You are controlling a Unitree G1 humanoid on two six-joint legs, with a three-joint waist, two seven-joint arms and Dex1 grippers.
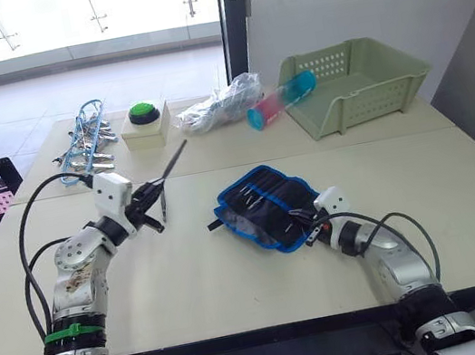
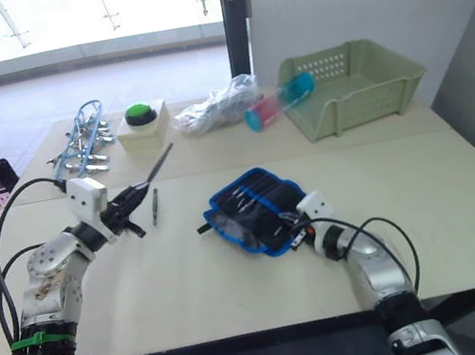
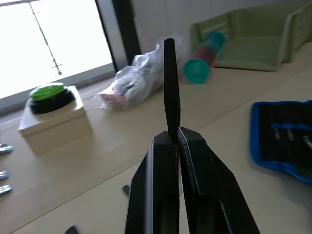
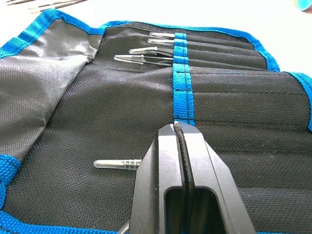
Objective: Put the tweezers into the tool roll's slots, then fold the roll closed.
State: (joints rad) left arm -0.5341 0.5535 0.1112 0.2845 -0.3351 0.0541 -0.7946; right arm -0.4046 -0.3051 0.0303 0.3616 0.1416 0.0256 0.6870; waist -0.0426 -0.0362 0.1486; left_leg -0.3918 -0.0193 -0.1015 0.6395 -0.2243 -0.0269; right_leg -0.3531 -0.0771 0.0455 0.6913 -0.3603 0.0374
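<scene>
Currently the left gripper (image 3: 176,141) is clamped on one tweezer (image 3: 170,90), which sticks out past its tips above the table (image 1: 189,269); two more tweezers lie just beyond it. Right gripper (image 4: 174,127) has its jaws together, apparently pinching the blue band of the roll (image 4: 63,97), with four tweezers (image 4: 146,50) slotted just ahead.

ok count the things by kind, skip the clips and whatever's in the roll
loose tweezers: 3
roll: 1
basket: 1
button box: 1
bag: 1
tube: 1
total: 8
</scene>
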